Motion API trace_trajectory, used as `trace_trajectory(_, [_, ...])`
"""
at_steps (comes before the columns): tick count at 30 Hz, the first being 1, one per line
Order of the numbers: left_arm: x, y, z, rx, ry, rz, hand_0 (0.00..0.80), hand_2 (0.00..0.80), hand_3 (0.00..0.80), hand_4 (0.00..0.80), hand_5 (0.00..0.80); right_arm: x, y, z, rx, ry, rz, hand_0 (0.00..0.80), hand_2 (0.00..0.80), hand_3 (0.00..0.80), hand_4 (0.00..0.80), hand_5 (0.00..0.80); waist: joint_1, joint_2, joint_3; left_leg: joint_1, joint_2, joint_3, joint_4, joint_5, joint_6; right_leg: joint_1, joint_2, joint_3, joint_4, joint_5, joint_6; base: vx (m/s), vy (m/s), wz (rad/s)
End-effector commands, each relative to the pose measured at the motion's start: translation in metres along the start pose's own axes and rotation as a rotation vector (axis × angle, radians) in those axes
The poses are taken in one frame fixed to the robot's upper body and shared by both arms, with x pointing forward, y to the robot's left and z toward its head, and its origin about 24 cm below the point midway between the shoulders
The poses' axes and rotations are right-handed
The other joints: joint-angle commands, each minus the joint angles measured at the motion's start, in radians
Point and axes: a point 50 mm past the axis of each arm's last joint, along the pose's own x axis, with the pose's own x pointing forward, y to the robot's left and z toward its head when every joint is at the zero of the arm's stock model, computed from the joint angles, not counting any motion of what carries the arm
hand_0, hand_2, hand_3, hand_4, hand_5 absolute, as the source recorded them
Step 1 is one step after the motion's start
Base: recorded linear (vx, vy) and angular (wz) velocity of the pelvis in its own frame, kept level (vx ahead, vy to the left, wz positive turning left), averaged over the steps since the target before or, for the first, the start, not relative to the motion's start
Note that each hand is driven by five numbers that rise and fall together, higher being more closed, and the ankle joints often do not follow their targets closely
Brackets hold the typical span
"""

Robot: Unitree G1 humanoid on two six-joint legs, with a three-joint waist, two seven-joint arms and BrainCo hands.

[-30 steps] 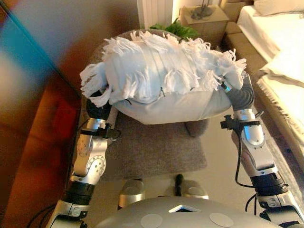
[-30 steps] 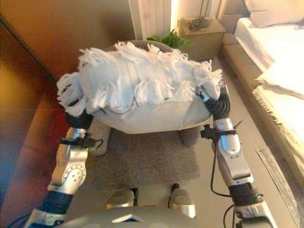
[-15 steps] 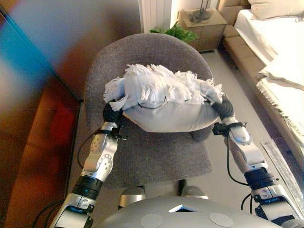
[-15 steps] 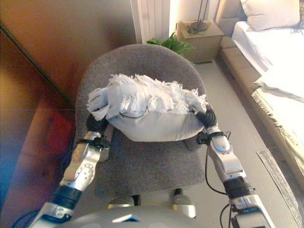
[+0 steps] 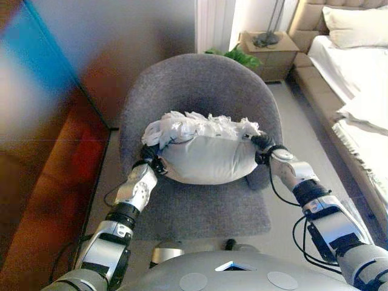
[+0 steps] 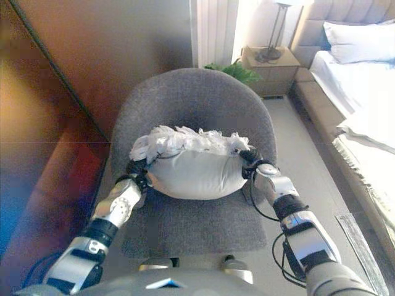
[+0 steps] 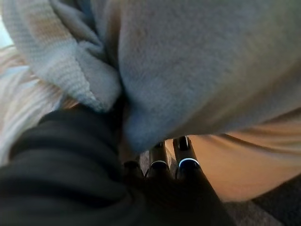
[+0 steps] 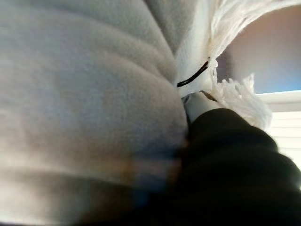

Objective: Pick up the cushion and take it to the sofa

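Note:
A pale grey cushion [image 5: 209, 157] with a white fringed top sits between my two hands, low over the seat of a grey armchair [image 5: 200, 85]. I cannot tell if it rests on the seat. My left hand [image 5: 151, 163] is at its left end. In the left wrist view my fingers [image 7: 160, 157] press against the side of the cushion [image 7: 202, 70]. My right hand [image 5: 262, 145] presses against its right end. In the right wrist view the cushion [image 8: 84, 94] fills the picture beside the dark cover of that hand [image 8: 230, 155].
A bed [image 5: 357, 66] with white covers runs along the right. A bedside table [image 5: 270, 51] with a lamp and a green plant [image 5: 236, 56] stand behind the chair. A dark wooden wall [image 5: 42, 121] is on the left.
The cushion has gone from high and close to the camera down and forward toward the chair seat, both arms stretching out with it. The camera has also shifted.

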Motion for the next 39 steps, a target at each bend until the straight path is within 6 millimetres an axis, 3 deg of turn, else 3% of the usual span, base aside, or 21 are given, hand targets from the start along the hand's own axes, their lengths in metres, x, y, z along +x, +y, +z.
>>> trace_trajectory(1, [0.016,-0.05,0.058,-0.007,-0.104,-0.133,0.8,0.8,0.8,0.8,0.8,0.002,0.028,0.079,0.05,-0.148,0.129,0.8,0.8,0.8,0.8,0.8,0.037,-0.029,-0.05,-0.008,-0.005,0.048,0.026,-0.077,-0.007,0.015,-0.017,-0.042,0.005,-0.065,0.021,0.042,0.024,0.12])
trace_trajectory(5, [0.025,-0.049,0.056,0.004,0.014,-0.112,0.8,0.8,0.8,0.8,0.8,0.007,0.016,0.074,0.003,-0.005,0.125,0.8,0.8,0.8,0.8,0.8,0.044,-0.024,-0.048,-0.007,-0.005,0.046,0.026,-0.073,-0.012,0.019,-0.017,-0.052,0.005,-0.067,0.021,0.038,0.031,0.06])
trace_trajectory(13, [0.032,-0.045,0.033,0.022,0.323,-0.034,0.8,0.8,0.8,0.8,0.8,0.006,-0.01,0.063,-0.023,0.245,0.017,0.8,0.8,0.8,0.8,0.8,0.039,-0.005,-0.067,0.031,0.001,0.046,0.012,-0.073,-0.023,0.049,-0.015,-0.061,0.005,-0.075,0.022,0.108,0.05,0.07])
trace_trajectory(20, [0.031,-0.033,0.013,-0.068,0.498,0.072,0.8,0.8,0.8,0.8,0.8,0.004,-0.011,0.064,-0.017,0.304,-0.021,0.8,0.8,0.8,0.8,0.8,0.024,0.013,-0.073,0.042,0.0,0.046,0.013,-0.072,-0.031,0.057,-0.018,-0.058,0.005,-0.075,0.019,0.091,0.07,0.01])
trace_trajectory(24, [0.032,-0.028,0.016,-0.138,0.525,0.104,0.8,0.8,0.8,0.8,0.8,0.005,-0.01,0.085,-0.035,0.18,-0.134,0.8,0.8,0.8,0.8,0.8,0.01,0.024,-0.075,0.052,-0.005,0.043,0.011,-0.069,-0.034,0.064,-0.016,-0.045,0.005,-0.074,0.019,0.13,0.067,0.02])
trace_trajectory(25, [0.033,-0.029,0.018,-0.147,0.513,0.107,0.618,0.618,0.618,0.618,0.618,0.005,-0.009,0.091,-0.042,0.138,-0.156,0.8,0.8,0.8,0.8,0.8,0.007,0.029,-0.078,0.054,-0.006,0.042,0.01,-0.07,-0.035,0.066,-0.016,-0.04,0.005,-0.074,0.019,0.143,0.096,0.05])
trace_trajectory(26, [0.034,-0.032,0.022,-0.162,0.499,0.095,0.0,0.0,0.0,0.0,0.0,0.005,-0.007,0.097,-0.032,0.099,-0.172,0.376,0.376,0.376,0.376,0.376,0.005,0.032,-0.079,0.054,-0.007,0.04,0.01,-0.069,-0.036,0.065,-0.017,-0.037,0.005,-0.073,0.02,0.087,0.081,0.05])
trace_trajectory(27, [0.034,-0.034,0.025,-0.158,0.499,0.096,0.0,0.0,0.0,0.0,0.0,0.005,-0.006,0.102,-0.016,0.072,-0.195,0.0,0.0,0.0,0.0,0.0,0.003,0.035,-0.079,0.054,-0.008,0.04,0.009,-0.069,-0.037,0.064,-0.017,-0.037,0.005,-0.072,0.02,0.073,0.077,0.04])
trace_trajectory(30, [0.036,-0.034,0.04,-0.142,0.434,0.083,0.0,0.0,0.0,0.0,0.0,0.002,-0.012,0.119,-0.011,-0.057,-0.248,0.0,0.0,0.0,0.0,0.0,-0.004,0.048,-0.074,0.055,-0.01,0.039,0.011,-0.069,-0.039,0.062,-0.021,-0.033,0.005,-0.069,0.022,0.019,0.082,0.0])
trace_trajectory(33, [0.041,-0.037,0.076,-0.159,0.287,0.063,0.0,0.0,0.0,0.0,0.0,-0.013,-0.025,0.158,-0.015,-0.234,-0.314,0.0,0.0,0.0,0.0,0.0,-0.01,0.062,-0.036,0.006,-0.015,0.03,0.025,-0.065,-0.043,0.009,-0.031,-0.03,0.015,-0.064,0.02,-0.382,0.105,0.0])
trace_trajectory(34, [0.042,-0.04,0.109,-0.179,0.162,0.067,0.0,0.0,0.0,0.0,0.0,-0.03,-0.028,0.197,-0.001,-0.381,-0.343,0.0,0.0,0.0,0.0,0.0,-0.015,0.068,0.009,-0.046,-0.022,0.024,0.034,-0.061,-0.043,-0.041,-0.033,-0.025,0.022,-0.063,0.02,-0.756,0.096,-0.01])
trace_trajectory(36, [0.039,-0.038,0.149,-0.22,0.037,0.059,0.0,0.0,0.0,0.0,0.0,-0.055,-0.032,0.238,0.017,-0.537,-0.363,0.0,0.0,0.0,0.0,0.0,-0.021,0.069,0.053,-0.094,-0.026,0.019,0.045,-0.056,-0.045,-0.085,-0.034,-0.021,0.034,-0.066,0.021,-0.511,0.051,0.05])
trace_trajectory(39, [0.033,-0.016,0.186,-0.323,-0.089,0.076,0.0,0.0,0.0,0.0,0.0,-0.078,-0.049,0.263,0.064,-0.667,-0.368,0.0,0.0,0.0,0.0,0.0,-0.027,0.064,0.069,-0.098,-0.023,0.02,0.049,-0.055,-0.046,-0.087,-0.035,-0.019,0.036,-0.067,0.026,0.008,-0.015,0.21])
